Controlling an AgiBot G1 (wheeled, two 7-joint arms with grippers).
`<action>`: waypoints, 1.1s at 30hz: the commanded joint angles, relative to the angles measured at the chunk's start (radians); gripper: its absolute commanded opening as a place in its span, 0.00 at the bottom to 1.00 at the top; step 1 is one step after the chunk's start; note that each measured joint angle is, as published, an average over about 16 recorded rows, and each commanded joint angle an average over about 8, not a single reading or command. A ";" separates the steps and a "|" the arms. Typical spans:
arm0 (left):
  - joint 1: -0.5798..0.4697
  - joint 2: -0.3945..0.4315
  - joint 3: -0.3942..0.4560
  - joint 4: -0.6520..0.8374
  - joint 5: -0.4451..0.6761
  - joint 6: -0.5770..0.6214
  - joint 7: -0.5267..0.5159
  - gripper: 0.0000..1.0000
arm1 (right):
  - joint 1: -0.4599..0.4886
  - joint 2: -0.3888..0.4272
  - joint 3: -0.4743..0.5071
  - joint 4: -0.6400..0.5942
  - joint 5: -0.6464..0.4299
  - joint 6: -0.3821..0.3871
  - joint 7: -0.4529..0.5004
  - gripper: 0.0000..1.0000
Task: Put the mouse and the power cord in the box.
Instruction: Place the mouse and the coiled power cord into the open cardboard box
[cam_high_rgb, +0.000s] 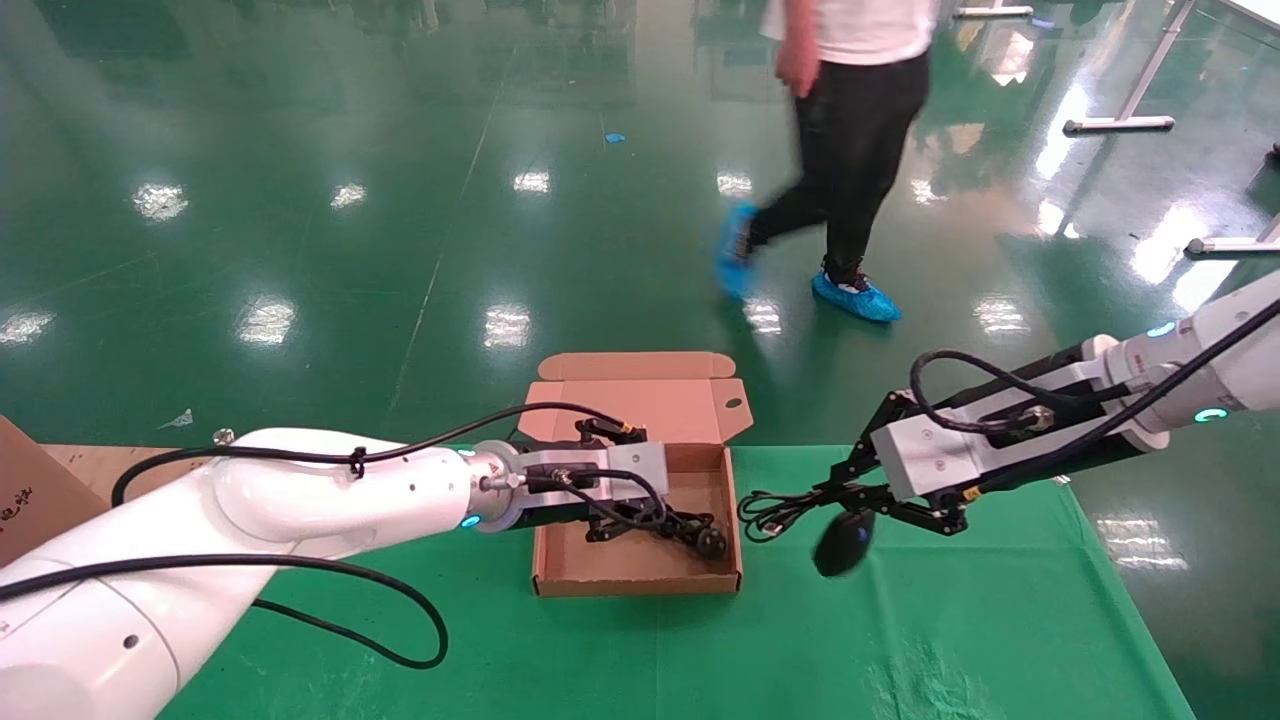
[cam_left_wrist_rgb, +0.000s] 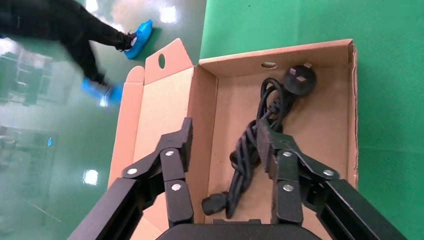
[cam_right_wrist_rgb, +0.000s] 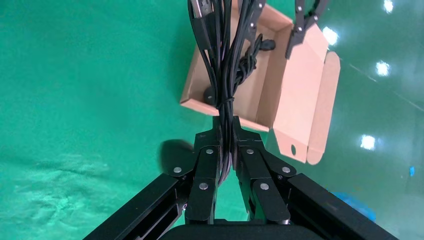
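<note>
**Left gripper** (cam_left_wrist_rgb: 225, 127): positioned over the box (cam_high_rgb: 640, 585), fingers partly open and holding nothing; in the left wrist view one finger (cam_left_wrist_rgb: 267, 145) stands at the edge of the power cord (cam_left_wrist_rgb: 250, 150), and whether it touches cannot be told.

**Power cord:** lies bunched on the box floor; in the head view its long axis runs roughly left to right across the box; the round plug (cam_left_wrist_rgb: 300, 79) is the end toward the robot's right, close to the right-hand wall; the other connector (cam_left_wrist_rgb: 216, 203) lies at the opposite end, beneath the gripper body.

**Box:** rests on the green cloth (cam_high_rgb: 950, 620) at the table's far edge; the lid (cam_high_rgb: 640, 395) is folded back, away from the robot.

**Right gripper** (cam_right_wrist_rgb: 226, 125): held above the cloth just right of the box, fingers closed on the mouse cable (cam_right_wrist_rgb: 225, 60); the cable bundle extends from the fingertips toward the box.

**Mouse** (cam_high_rgb: 843, 541): outside the box, under the right gripper, its outline blurred; whether it touches the cloth cannot be told; the oval's long axis is slanted, its lower end toward the robot and its left.

**Background:** a person (cam_high_rgb: 850, 150) on the green floor beyond the table.
</note>
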 joint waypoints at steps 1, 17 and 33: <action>-0.001 0.001 0.007 0.000 -0.020 -0.014 -0.004 1.00 | 0.001 -0.005 0.000 0.001 0.000 -0.006 0.003 0.00; -0.072 -0.294 -0.121 0.044 -0.296 0.470 0.115 1.00 | -0.055 -0.167 0.008 0.077 0.018 0.192 0.084 0.00; -0.020 -0.543 -0.185 0.137 -0.403 0.710 0.219 1.00 | -0.354 -0.188 -0.242 0.538 0.177 0.550 0.326 0.00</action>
